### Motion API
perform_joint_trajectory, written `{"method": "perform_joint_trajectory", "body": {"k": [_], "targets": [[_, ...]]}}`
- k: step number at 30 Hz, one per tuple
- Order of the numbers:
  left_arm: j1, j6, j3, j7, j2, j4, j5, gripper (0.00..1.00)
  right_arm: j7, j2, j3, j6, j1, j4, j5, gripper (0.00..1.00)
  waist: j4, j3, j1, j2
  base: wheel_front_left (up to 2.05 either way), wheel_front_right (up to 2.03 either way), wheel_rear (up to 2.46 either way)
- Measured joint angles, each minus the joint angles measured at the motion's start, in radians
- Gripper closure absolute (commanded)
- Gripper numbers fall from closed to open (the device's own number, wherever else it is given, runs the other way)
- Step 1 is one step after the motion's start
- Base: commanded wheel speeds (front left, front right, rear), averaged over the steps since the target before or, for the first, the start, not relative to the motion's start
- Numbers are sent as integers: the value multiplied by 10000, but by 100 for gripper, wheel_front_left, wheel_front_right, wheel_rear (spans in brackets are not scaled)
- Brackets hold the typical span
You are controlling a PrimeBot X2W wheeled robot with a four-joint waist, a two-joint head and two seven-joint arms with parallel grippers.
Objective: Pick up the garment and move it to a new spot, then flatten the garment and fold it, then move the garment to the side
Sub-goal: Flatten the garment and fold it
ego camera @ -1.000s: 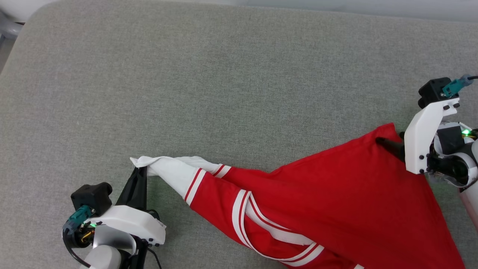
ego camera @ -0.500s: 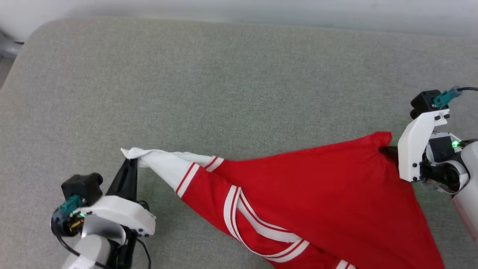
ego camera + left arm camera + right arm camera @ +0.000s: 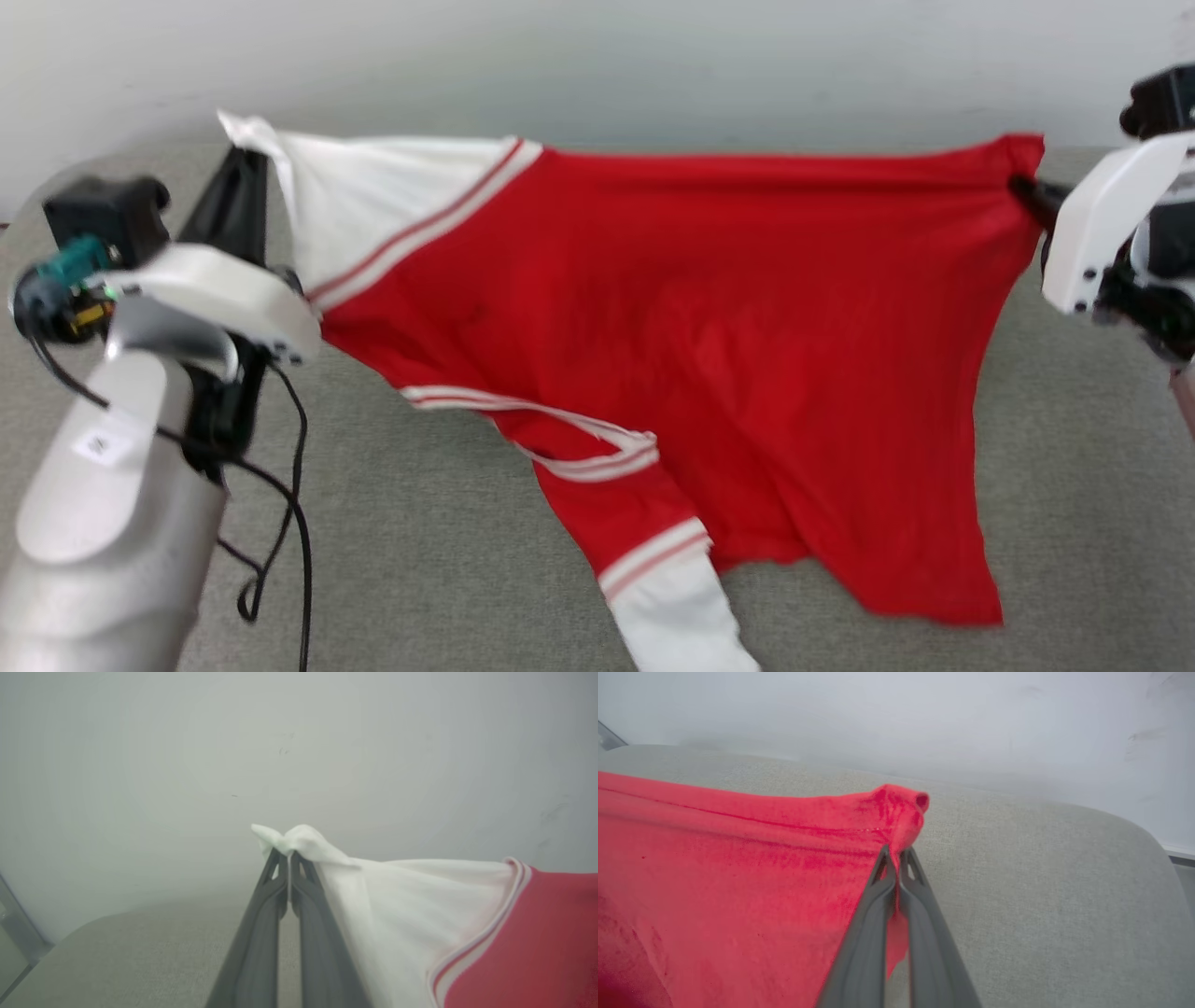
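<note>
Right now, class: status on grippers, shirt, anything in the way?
Left gripper shut on white sleeve end. Right gripper shut on red corner. Shirt stretched between them, lower part draped to pad. Loose cable hangs by left arm.

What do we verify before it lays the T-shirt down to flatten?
1. Left pincer shut on the white sleeve end of the T-shirt: ok.
2. Right pincer shut on a red corner: ok.
3. Top edge stretched between both pincers: ok.
4. Body hanging smooth: not ok, the lower sleeve and striped trim hang folded.
5. Lower edge off the grey cushion: cannot tell.
</note>
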Motion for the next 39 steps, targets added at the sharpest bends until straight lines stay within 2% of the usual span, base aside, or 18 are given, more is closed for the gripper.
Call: {"method": "perform_joint_trajectory", "body": {"k": [5,10,12,13,20,29,39], "targets": [[-1822,-290,-61,178,176,1116,188,100,-433,336,-383,0,-1052,295,-330,100,-416,-29,0,0,0,0,0],[-3951,-393,-58,261,274,2159,380,100,-938,616,-750,0,-2424,443,-554,100,-656,314,0,0,0,0,0],[-4830,-393,-48,301,324,2499,487,100,-1152,686,-857,0,-3042,489,-725,100,-729,550,0,0,0,0,0],[-6098,-416,-98,353,439,2938,696,100,-1427,786,-1152,0,-4034,679,-926,100,-831,960,1,0,0,0,0],[-8613,-403,-134,316,612,3739,1037,100,-2023,1172,-1578,0,-6222,1062,-1526,100,-983,2075,2,0,0,0,0],[-9936,-581,-128,272,771,4692,1009,100,-2376,1503,-1450,0,-7653,1701,-2052,100,-943,3437,2,0,0,0,0],[-9661,-890,4,-138,282,5751,412,100,-2648,1618,-848,-2,-7743,2322,-1893,100,-640,4491,3,0,0,0,0]]}}
